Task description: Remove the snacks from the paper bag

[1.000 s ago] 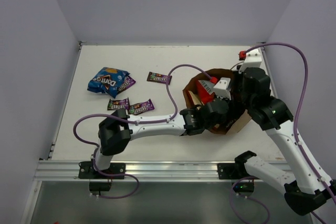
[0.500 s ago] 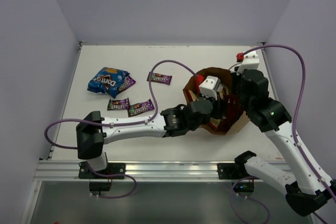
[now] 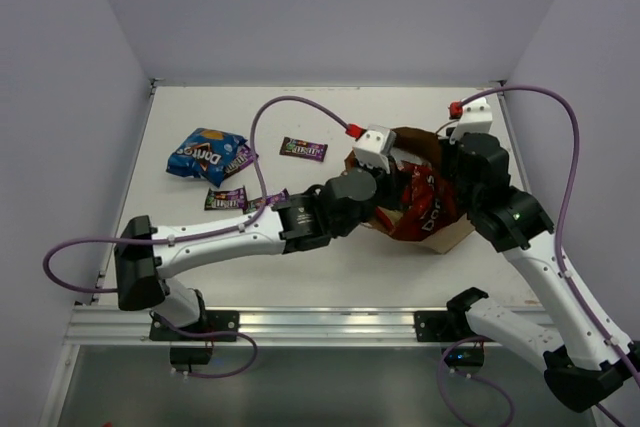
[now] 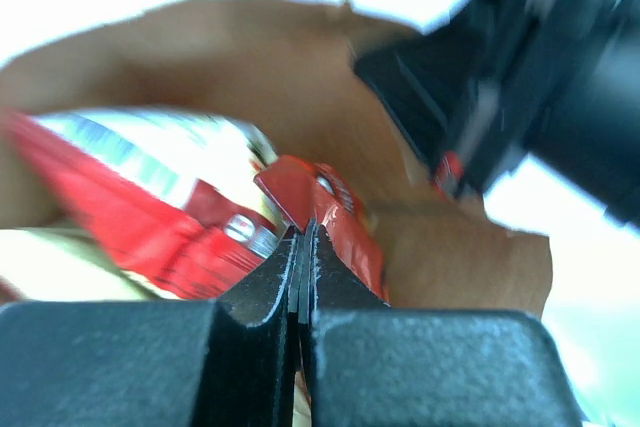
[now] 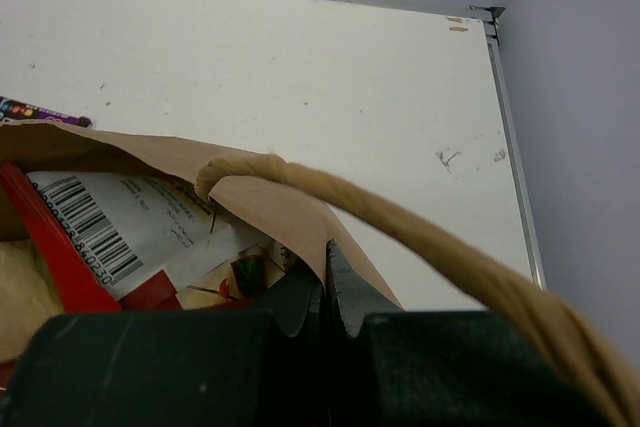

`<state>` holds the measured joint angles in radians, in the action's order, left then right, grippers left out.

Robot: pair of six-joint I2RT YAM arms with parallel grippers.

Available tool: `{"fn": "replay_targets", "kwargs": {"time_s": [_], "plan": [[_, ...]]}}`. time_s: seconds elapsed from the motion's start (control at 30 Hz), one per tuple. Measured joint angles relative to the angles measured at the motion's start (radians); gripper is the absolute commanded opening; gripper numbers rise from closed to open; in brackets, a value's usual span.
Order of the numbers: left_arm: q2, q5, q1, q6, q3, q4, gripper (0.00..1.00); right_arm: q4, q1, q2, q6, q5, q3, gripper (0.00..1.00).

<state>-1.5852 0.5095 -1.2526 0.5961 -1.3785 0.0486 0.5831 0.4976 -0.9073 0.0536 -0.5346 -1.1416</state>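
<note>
The brown paper bag (image 3: pixel 452 235) lies open at the right of the table. My left gripper (image 3: pixel 388 209) is at its mouth, shut on a corner of the red-orange chip bag (image 3: pixel 424 203), which sticks partly out of the bag. In the left wrist view the jaws (image 4: pixel 301 234) pinch that red-orange bag (image 4: pixel 325 202), with a white-and-red bag (image 4: pixel 150 142) beside it inside the paper bag (image 4: pixel 230 57). My right gripper (image 3: pixel 455 175) is shut on the paper bag's rim (image 5: pixel 290 217) beside the twisted handle (image 5: pixel 420 247). A blue Doritos bag (image 3: pixel 205 155) and purple candy bars (image 3: pixel 303 150) lie at the left.
Two more purple candy bars (image 3: pixel 226 197) lie near my left forearm. A barcoded white packet (image 5: pixel 100 217) shows inside the bag in the right wrist view. Purple cables loop over the table. The grey walls stand close on the left, back and right.
My left arm has drawn back to the left, still at the bag's mouth, pulling the red-orange chip bag up and partly out. My right gripper has kept its hold on the rim.
</note>
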Motion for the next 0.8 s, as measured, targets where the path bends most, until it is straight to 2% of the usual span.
{"fn": "replay_targets", "kwargs": {"time_s": [0.47,0.6,0.8], "plan": [[0.405,0.062,0.332,-0.104,0.037,-0.107,0.00,-0.029,-0.003,-0.029,0.011,-0.084,0.037,0.00],[0.422,0.081,0.405,-0.142,0.039,-0.143,0.00,-0.031,-0.010,-0.034,0.020,-0.105,0.037,0.00],[0.353,0.085,0.537,-0.171,0.039,-0.175,0.00,-0.030,-0.013,-0.034,0.027,-0.108,0.039,0.00]]}}
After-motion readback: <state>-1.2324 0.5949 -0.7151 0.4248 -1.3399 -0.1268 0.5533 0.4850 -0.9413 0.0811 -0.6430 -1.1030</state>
